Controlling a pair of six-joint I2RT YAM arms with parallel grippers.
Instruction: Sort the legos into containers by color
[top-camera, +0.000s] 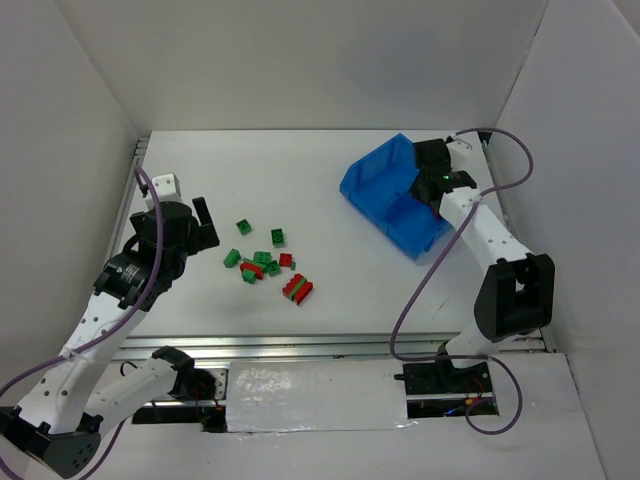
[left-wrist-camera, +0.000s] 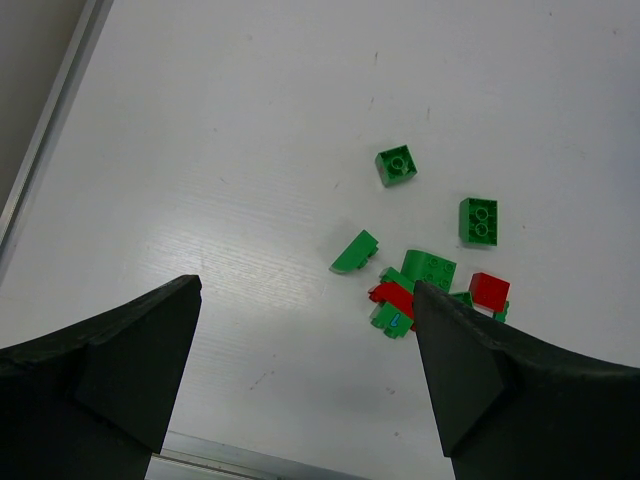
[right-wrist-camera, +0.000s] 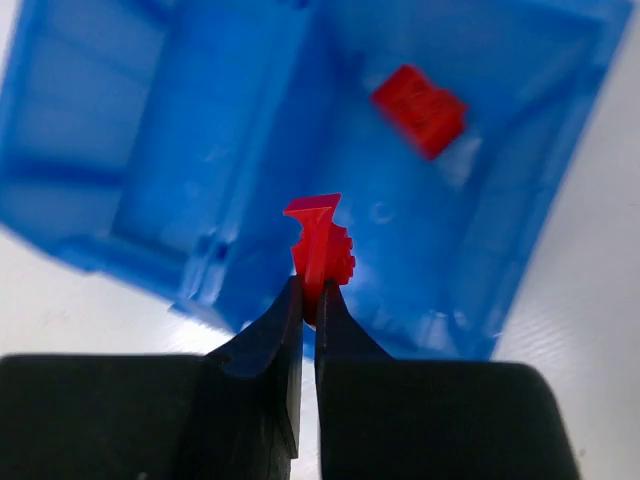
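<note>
Several red and green legos (top-camera: 268, 264) lie in a loose cluster on the white table; in the left wrist view (left-wrist-camera: 430, 270) they lie near my right fingertip. My left gripper (top-camera: 205, 225) is open and empty, left of the cluster. The blue bin (top-camera: 392, 195) stands at the back right, tilted. My right gripper (right-wrist-camera: 309, 300) is shut on a thin red lego (right-wrist-camera: 322, 250) and holds it above one compartment of the bin (right-wrist-camera: 240, 120). Another red lego (right-wrist-camera: 420, 110) lies in that compartment.
White walls enclose the table on three sides. A metal rail (top-camera: 330, 345) runs along the near edge and another along the left edge (left-wrist-camera: 45, 140). Purple cables hang by both arms.
</note>
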